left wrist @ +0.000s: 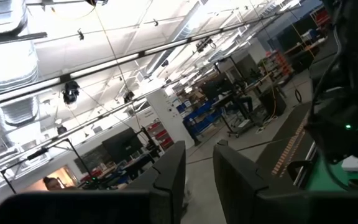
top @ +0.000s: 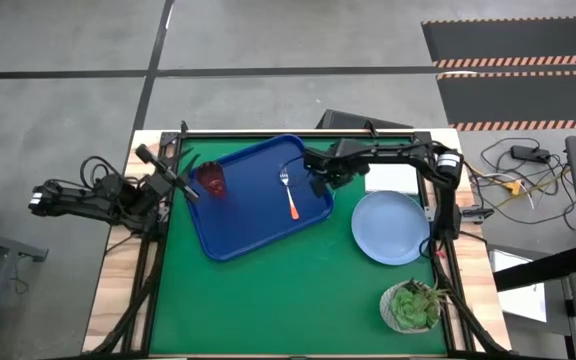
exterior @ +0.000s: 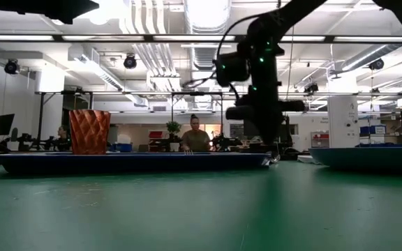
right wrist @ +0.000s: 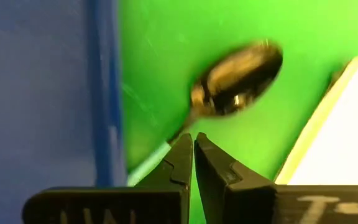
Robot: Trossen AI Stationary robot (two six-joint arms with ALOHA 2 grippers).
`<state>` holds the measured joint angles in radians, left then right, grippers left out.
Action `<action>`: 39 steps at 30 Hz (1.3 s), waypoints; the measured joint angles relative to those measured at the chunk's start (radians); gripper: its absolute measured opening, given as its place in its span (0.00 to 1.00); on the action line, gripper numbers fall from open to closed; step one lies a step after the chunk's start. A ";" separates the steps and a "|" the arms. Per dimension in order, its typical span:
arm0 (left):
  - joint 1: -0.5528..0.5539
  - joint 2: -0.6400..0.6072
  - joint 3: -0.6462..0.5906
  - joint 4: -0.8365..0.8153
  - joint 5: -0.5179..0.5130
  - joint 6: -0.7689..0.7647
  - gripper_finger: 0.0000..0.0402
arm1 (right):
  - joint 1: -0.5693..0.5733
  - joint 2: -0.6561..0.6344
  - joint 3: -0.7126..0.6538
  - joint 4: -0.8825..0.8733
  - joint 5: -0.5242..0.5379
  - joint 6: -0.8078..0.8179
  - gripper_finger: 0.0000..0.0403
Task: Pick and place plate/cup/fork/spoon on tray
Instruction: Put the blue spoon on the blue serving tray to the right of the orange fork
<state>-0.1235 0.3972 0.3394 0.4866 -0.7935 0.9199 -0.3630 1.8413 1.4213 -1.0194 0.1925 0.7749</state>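
The dark-blue tray (top: 258, 200) lies on the green table, left of centre. The red-brown cup (top: 213, 180) stands upright on the tray's left part, and the orange-handled fork (top: 289, 195) lies on its right part. The light-blue plate (top: 390, 227) lies on the table to the right of the tray. My right gripper (right wrist: 193, 146) is over the table just off the tray's right rim (right wrist: 101, 93), shut and empty above the spoon (right wrist: 238, 78). My left gripper (left wrist: 197, 180) is open and empty beside the tray's left edge, near the cup. My right gripper has its two fingertips above the spoon, near where the metal neck (right wrist: 184, 127) meets the light-blue handle (right wrist: 148, 165). The fingers point down from above. The bowl lies beyond the fingertips on the green table. The spoon lies on the table.
A white rectangular block (top: 393, 178) lies on the table just right of my right gripper, behind the plate. A green potted plant (top: 413, 305) stands at the near right corner. The green table in front of the tray is bare. A person (exterior: 195, 136) stands in the room behind.
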 joint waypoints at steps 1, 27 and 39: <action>0.000 0.000 -0.005 0.000 0.000 0.002 0.16 | 0.000 -0.005 -0.016 -0.002 -0.007 0.023 0.02; 0.000 -0.001 -0.007 -0.001 -0.061 0.039 0.16 | 0.011 -0.031 -0.124 0.166 0.014 0.182 0.32; 0.000 -0.001 -0.007 -0.001 -0.061 0.039 0.16 | 0.016 -0.031 -0.167 0.189 0.045 0.251 0.33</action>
<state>-0.1238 0.3965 0.3321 0.4854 -0.8543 0.9585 -0.3470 1.8103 1.2547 -0.8305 0.2373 1.0262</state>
